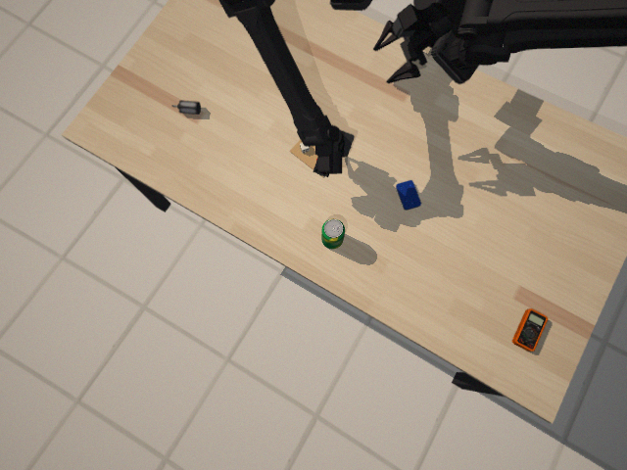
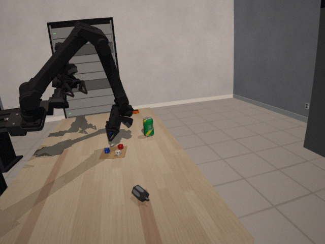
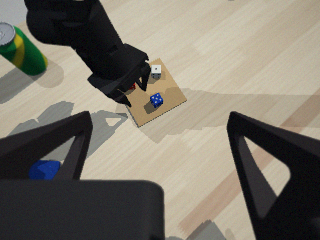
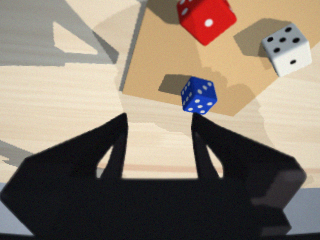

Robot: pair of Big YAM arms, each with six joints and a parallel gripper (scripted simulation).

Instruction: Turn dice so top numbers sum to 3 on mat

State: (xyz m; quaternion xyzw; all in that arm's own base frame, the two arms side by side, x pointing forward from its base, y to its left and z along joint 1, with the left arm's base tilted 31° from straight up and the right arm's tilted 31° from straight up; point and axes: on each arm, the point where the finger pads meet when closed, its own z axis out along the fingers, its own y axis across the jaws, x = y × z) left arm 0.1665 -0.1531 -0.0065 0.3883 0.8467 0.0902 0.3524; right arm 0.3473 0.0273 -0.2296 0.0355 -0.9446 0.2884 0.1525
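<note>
The tan mat [image 1: 302, 158] [image 2: 104, 156] [image 3: 172, 93] [image 4: 165, 50] carries three dice. The blue die [image 2: 106, 150] [image 3: 156, 100] [image 4: 198, 95] sits near one edge, with what looks like five on top. The white die [image 1: 304, 147] [image 2: 118, 152] [image 3: 156, 71] [image 4: 287, 49] shows one on top. The red die [image 2: 120, 146] [image 3: 132, 86] [image 4: 206, 19] seems to show one on top; the top view hides red and blue. My right gripper [image 3: 136, 98] [image 4: 159, 120] is partly open and empty, just above and beside the blue die. My left gripper [image 1: 381, 66] [image 2: 79, 94] [image 3: 159, 119] is open, high and away.
A green can [image 1: 333, 235] [image 2: 148, 126] [image 3: 25, 52] stands near the table edge. A blue block [image 1: 409, 195] [image 3: 45, 170] lies beyond the right gripper. An orange multimeter [image 1: 530, 329] [image 2: 135, 112] lies at the far end. A dark motor [image 1: 189, 107] [image 2: 140, 192] lies at the opposite end.
</note>
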